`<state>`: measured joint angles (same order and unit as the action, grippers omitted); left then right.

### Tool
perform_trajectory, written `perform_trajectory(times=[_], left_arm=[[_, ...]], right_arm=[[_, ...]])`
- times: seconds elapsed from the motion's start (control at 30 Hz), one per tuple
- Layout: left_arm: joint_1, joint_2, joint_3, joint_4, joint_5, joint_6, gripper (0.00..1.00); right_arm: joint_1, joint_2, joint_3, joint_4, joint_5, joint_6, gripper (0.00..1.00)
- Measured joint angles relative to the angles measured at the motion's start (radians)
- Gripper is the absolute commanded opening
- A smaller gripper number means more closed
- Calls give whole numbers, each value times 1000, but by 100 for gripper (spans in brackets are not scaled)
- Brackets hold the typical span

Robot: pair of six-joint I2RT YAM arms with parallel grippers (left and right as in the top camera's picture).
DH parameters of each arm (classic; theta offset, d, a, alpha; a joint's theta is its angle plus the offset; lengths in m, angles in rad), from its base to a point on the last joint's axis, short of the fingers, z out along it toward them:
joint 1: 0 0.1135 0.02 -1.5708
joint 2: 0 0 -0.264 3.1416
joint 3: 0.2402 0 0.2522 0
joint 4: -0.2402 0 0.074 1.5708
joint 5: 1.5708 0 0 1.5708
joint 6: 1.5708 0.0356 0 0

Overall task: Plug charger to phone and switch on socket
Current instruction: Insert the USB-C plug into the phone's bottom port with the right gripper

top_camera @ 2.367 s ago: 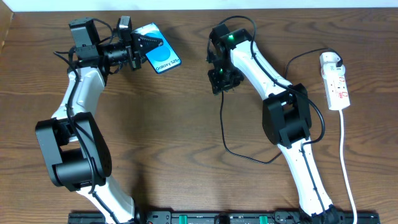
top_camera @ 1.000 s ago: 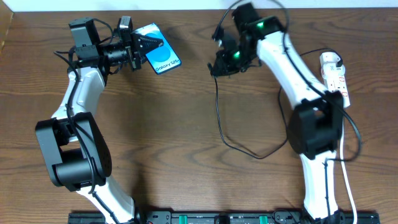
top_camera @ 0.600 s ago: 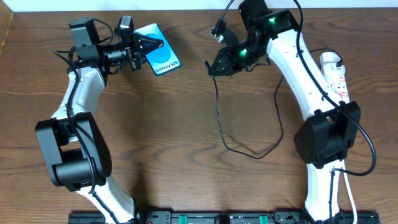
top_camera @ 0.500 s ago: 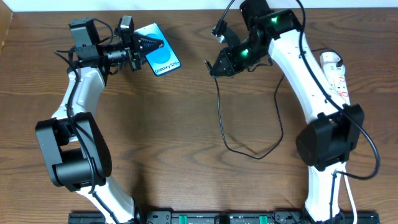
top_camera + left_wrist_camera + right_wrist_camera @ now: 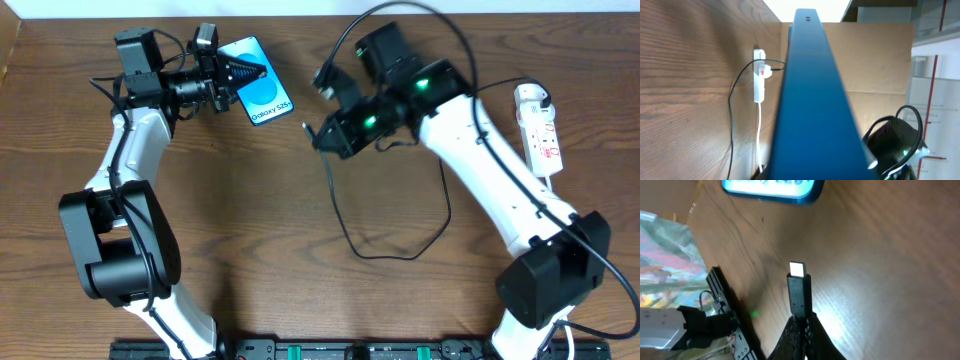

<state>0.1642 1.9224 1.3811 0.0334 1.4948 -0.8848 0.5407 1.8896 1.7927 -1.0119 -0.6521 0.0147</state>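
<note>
My left gripper [image 5: 243,71] is shut on the phone [image 5: 260,93] at its left long side and holds it at the back left of the table, blue screen up. In the left wrist view the phone [image 5: 810,100] is a blue band that hides the fingers. My right gripper [image 5: 318,135] is shut on the charger [image 5: 345,225] just behind its plug tip [image 5: 306,127], a short way right of the phone. The plug tip [image 5: 798,287] points at the phone's lower edge [image 5: 772,187] with a gap between them. The socket [image 5: 540,128] lies far right.
The charger's black cable loops across the middle of the table, under the right arm. The socket's white cord [image 5: 556,250] runs down the right side to the front edge. A black rail [image 5: 330,350] lines the table's front. A cardboard wall [image 5: 880,55] stands beyond the table.
My right arm has swung left and up with the plug, closing much of the gap to the phone. The cable loop has shifted with it. The left arm has barely moved.
</note>
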Motion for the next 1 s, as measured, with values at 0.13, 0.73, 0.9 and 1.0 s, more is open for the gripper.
perform_trajectory(times=[0.13,0.73,0.9,1.0], left_arm=[[-15,0,0,0,0,32,7],[-67,0,0,0,-2,124,7],[-67,0,0,0,-19,131,7],[-67,0,0,0,-30,131,7]], right_arm=[[55,0,-9,11,82,63,1],[122,0,-9,92,249,270,1],[122,0,-9,93,251,282,1],[123,0,-9,93,253,285,1]])
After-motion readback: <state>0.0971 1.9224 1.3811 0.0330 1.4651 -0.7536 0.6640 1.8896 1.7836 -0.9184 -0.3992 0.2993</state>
